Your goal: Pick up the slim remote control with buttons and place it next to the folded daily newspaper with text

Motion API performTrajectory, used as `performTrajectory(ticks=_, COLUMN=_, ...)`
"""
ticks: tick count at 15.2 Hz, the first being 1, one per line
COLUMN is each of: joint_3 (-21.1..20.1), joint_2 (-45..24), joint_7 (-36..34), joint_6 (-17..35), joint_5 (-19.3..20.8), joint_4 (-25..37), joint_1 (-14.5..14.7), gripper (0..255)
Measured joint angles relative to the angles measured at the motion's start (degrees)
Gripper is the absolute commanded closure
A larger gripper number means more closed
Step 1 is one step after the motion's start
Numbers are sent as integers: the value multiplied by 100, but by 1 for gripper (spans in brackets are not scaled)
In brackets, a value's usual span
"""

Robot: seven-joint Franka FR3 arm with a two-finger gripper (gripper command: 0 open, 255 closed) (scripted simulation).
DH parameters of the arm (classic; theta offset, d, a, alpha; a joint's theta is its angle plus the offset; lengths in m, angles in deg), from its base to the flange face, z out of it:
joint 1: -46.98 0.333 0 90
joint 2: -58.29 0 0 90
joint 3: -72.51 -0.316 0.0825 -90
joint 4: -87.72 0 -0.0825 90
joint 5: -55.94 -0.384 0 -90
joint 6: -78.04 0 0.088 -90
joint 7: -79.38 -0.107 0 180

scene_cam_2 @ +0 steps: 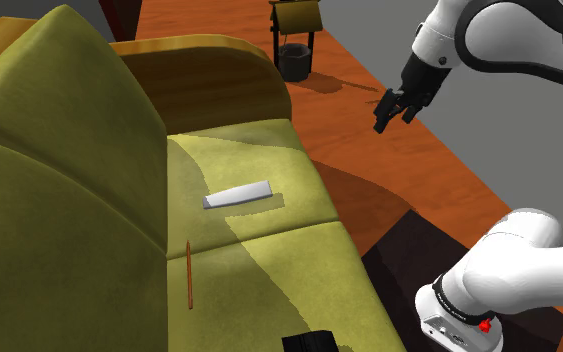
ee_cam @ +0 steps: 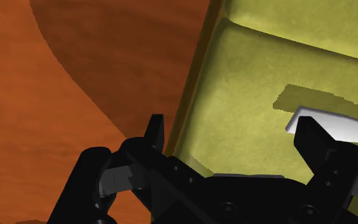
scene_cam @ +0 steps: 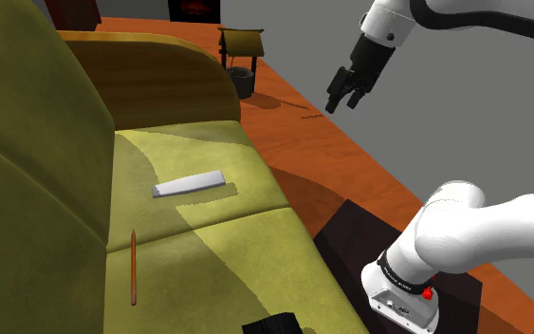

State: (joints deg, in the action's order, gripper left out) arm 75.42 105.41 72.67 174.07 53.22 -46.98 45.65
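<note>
Shoulder view first: the one container I can spot is a small dark bucket [scene_cam: 243, 82]. It stands on the orange-brown floor [scene_cam: 350, 161] past the sofa's far arm, under a little roofed frame like a toy well. Its inside is too dark to tell whether anything is in it. The second exterior view shows the bucket [scene_cam_2: 294, 62] the same way, its mouth just as dark.

The remote [scene_cam: 189, 183] is a slim, flat, pale grey-white bar, and I can make out no buttons on it. It lies flat on a seat cushion of the olive-yellow sofa [scene_cam: 46, 142], set at a slant. A thin brown pencil [scene_cam: 133, 268] lies on the neighbouring cushion close to the backrest, well apart from the bar.

The black gripper [scene_cam: 347, 98] hangs in the air over the floor, off the sofa's front edge and well apart from the remote. In the wrist view its fingers [ee_cam: 155, 130] stand apart with nothing clasped between them, and the remote [ee_cam: 336, 127] peeks out beyond one fingertip, partly hidden.
</note>
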Motion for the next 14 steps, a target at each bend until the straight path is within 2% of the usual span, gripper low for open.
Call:
performTrajectory(ticks=2, joint_3=13, joint_2=-93, joint_7=76, joint_6=74, joint_5=7, joint_4=7, joint_1=35, gripper=0)
performTrajectory(ticks=5, joint_3=50, joint_2=-604, joint_7=458, joint_6=421, joint_5=30, joint_4=95, joint_1=220, gripper=0)
performTrajectory(ticks=14, joint_3=34, joint_2=-2499, joint_7=1728, joint_6=1315, joint_5=18, joint_4=855, joint_1=835, gripper=0)
